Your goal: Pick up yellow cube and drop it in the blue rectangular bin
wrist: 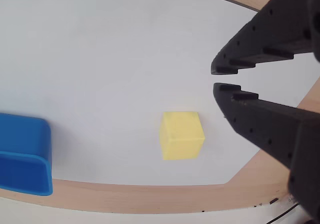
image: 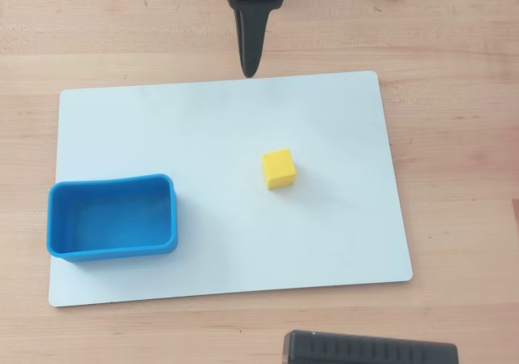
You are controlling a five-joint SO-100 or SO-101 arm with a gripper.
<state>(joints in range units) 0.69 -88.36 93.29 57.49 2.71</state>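
A: Which step is the arm at?

B: It looks like the very start, the approach. The gripper (image: 250,70) hangs at the far edge of the white board (image: 340,234), well apart from the yellow cube (image: 278,169), which sits untouched near the board's middle.

A: And the fingers?

B: In the wrist view the gripper (wrist: 220,79) holds nothing; its tips stand only a narrow gap apart.

A: So what does the next move call for?

B: Probably opening wider, then reaching out over the cube (wrist: 182,134) and coming down with one finger on each side.

A: And the container?

B: The blue bin (image: 112,253) rests on the board's left side in the overhead view, apart from the cube. Its inside looks empty.
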